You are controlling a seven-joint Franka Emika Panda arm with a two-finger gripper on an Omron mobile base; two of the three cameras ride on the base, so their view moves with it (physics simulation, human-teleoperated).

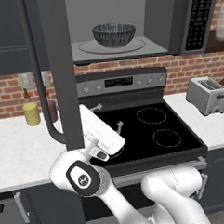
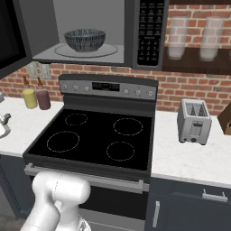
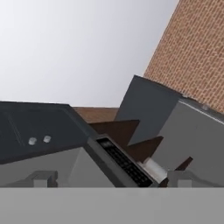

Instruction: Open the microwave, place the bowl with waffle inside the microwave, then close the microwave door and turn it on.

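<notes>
The bowl (image 1: 114, 35) sits on the turntable (image 1: 111, 47) inside the microwave (image 2: 97, 31), above the stove (image 2: 97, 137); toaster (image 2: 194, 121) at right.

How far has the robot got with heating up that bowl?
About halfway, it seems. The microwave door stands wide open, and the bowl already sits on the glass turntable inside the microwave; I cannot see a waffle over its rim. The arm is low beside the door. Closing the door and pressing the button panel remain.

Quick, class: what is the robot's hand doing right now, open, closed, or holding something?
Hand: open, holding nothing, beside the microwave door; the bowl sits inside the microwave.
</notes>
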